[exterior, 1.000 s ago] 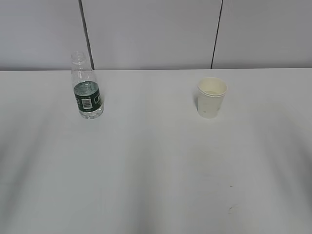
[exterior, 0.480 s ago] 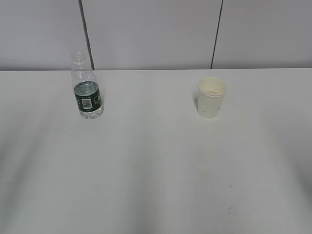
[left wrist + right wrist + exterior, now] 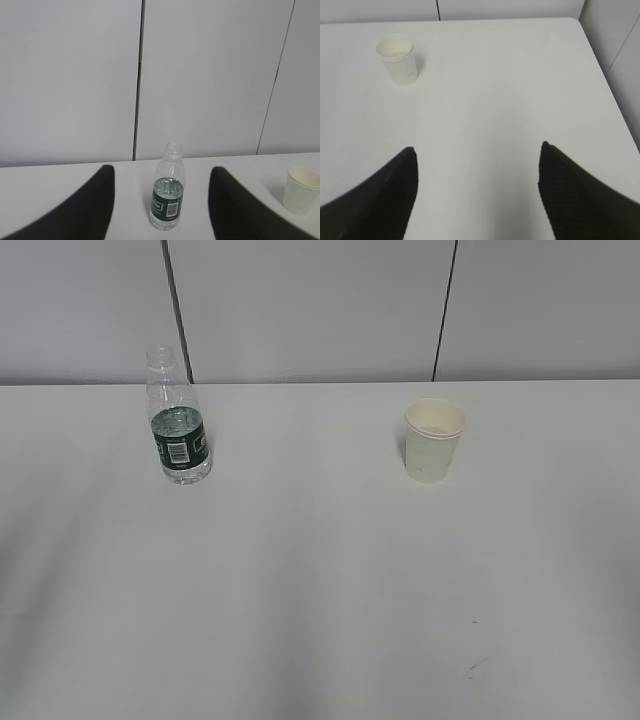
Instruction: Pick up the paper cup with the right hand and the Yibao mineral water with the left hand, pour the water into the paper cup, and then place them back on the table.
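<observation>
The Yibao mineral water bottle [image 3: 178, 420] stands upright at the back left of the white table [image 3: 320, 570], uncapped, with some water in it. The paper cup [image 3: 434, 439] stands upright at the back right. Neither arm shows in the exterior view. In the left wrist view my left gripper [image 3: 162, 172] is open and empty, and the bottle [image 3: 167, 192] stands beyond it, centred between the fingers, with the cup [image 3: 301, 189] at the far right. In the right wrist view my right gripper [image 3: 477, 150] is open and empty above bare table, and the cup [image 3: 397, 59] stands far ahead to the left.
A grey panelled wall [image 3: 320, 310] runs behind the table's back edge. The table's right edge [image 3: 607, 80] shows in the right wrist view, with a wall beyond it. A few tiny dark marks [image 3: 474, 668] lie on the front right of the table.
Bottle and cup have not moved. Soft shadows on the table's left and right sides have shifted and faded a little.
</observation>
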Controlling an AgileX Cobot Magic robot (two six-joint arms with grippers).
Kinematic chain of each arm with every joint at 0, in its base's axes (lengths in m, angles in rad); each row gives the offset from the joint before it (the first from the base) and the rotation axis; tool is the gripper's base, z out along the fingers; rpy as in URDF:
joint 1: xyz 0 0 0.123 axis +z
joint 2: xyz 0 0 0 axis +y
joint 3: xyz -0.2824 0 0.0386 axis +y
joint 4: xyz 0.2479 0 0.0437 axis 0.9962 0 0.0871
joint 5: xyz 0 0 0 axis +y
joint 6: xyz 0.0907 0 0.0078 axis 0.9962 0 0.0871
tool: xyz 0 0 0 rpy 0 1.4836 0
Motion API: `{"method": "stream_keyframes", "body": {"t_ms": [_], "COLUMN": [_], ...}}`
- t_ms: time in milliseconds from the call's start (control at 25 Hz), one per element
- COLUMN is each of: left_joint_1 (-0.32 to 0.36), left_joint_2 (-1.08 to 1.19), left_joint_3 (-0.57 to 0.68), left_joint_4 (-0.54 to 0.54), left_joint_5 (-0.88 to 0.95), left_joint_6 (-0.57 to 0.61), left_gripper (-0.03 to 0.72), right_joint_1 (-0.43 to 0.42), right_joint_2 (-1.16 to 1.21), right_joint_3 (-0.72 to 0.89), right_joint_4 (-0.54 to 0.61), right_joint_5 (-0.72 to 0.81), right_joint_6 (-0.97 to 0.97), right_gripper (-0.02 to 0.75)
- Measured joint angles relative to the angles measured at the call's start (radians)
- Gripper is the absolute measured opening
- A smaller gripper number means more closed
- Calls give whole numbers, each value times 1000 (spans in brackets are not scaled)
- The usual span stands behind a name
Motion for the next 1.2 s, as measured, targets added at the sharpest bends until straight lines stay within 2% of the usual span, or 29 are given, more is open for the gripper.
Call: {"method": "stream_keyframes", "body": {"t_ms": [200, 400, 760, 1000, 1200], "left_joint_1": [0, 0, 0, 0, 0], "left_joint_2": [0, 0, -1, -4, -5], "left_joint_3": [0, 0, 0, 0, 0], "left_joint_4": [0, 0, 0, 0, 0], "left_joint_5": [-1, -1, -1, -3, -4], "left_joint_6": [0, 0, 0, 0, 0], "left_gripper": [363, 359, 336, 311, 293], "right_joint_1": [0, 0, 0, 0, 0], "right_joint_2": [-114, -257, -367, -367, -367], "right_joint_3": [-36, -38, 61, 161, 171], "right_joint_4": [5, 5, 5, 9, 12], "right_joint_5": [203, 335, 347, 262, 240], "right_joint_6": [-8, -12, -12, -12, -12], "right_gripper": [585, 585, 585, 585, 585]}}
